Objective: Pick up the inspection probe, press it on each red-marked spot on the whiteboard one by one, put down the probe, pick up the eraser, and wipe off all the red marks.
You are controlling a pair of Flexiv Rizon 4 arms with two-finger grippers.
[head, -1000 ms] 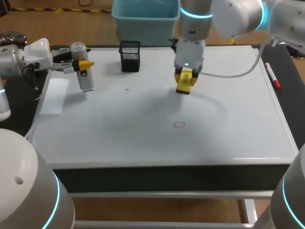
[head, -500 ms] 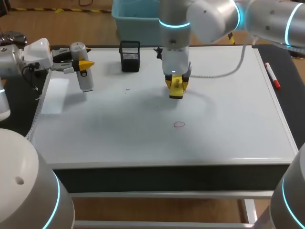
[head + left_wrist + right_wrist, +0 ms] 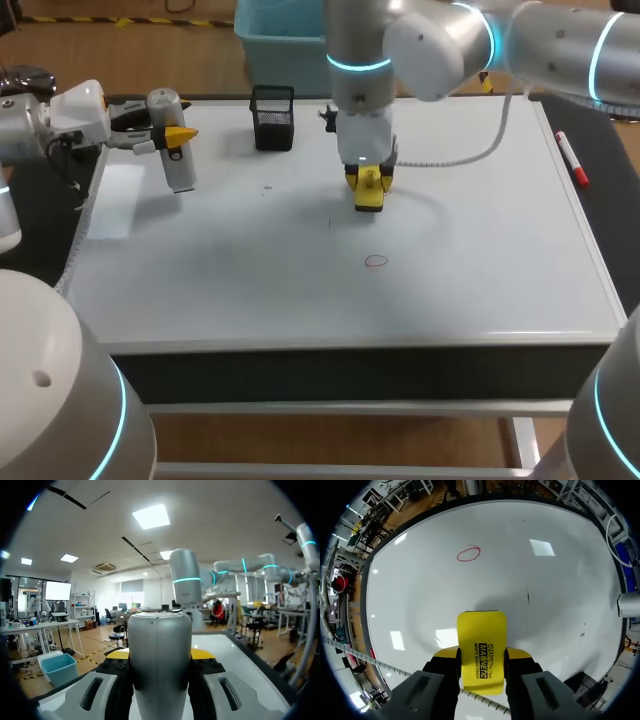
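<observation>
Eraser (image 3: 481, 650) in right jaws, seemingly above whiteboard (image 3: 420, 595).

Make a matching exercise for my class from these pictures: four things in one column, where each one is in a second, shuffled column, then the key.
Things
1. yellow eraser
2. grey probe
3. red circle
4. black mesh holder

Places
A. standing near the whiteboard's far edge
B. held in the left arm's jaws
C. drawn on the whiteboard, on the near side of the eraser
D. held in the right arm's jaws

Pairs: 1-D, 2-B, 3-C, 4-A
</observation>
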